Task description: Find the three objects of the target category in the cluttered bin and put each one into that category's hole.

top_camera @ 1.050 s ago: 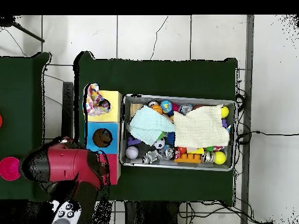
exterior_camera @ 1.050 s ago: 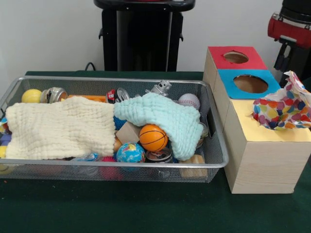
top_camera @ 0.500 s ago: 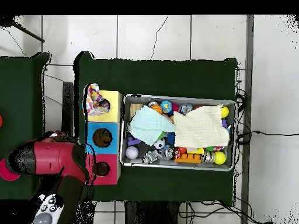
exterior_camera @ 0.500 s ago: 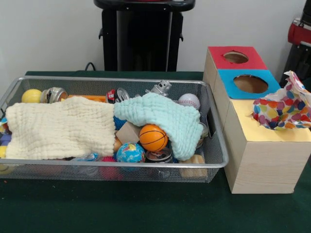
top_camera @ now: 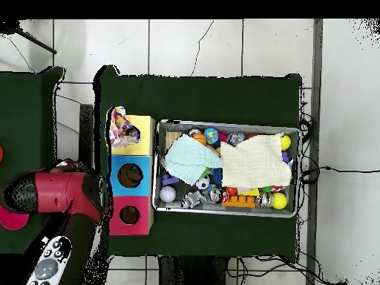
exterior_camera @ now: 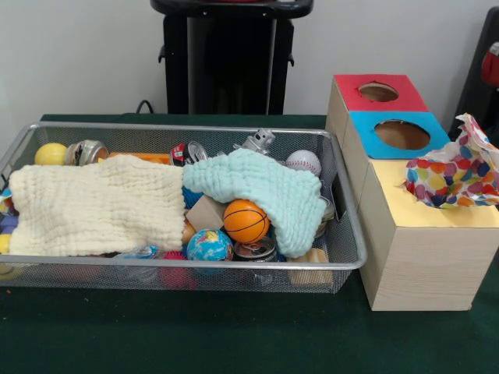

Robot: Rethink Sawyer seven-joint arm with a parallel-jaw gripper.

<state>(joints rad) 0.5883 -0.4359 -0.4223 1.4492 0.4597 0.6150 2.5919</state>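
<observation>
A wire mesh bin holds mixed clutter. A cream cloth covers its left half and a mint cloth drapes over the right. Showing around them are a basketball, a globe ball, a baseball, a yellow ball, cans and a crushed silver can. Beside the bin stands a wooden box with a red hole, a blue hole and a yellow top. The red arm hangs off the table's side; no gripper shows.
A polka-dot cloth is stuffed into the yellow section's opening. In the overhead view the bin lies right of the box, whose red hole is uncovered. A second green table lies behind the arm.
The arm has swung away from the box. It uncovered the red hole in the overhead view and slid almost out of the front view's right edge.
</observation>
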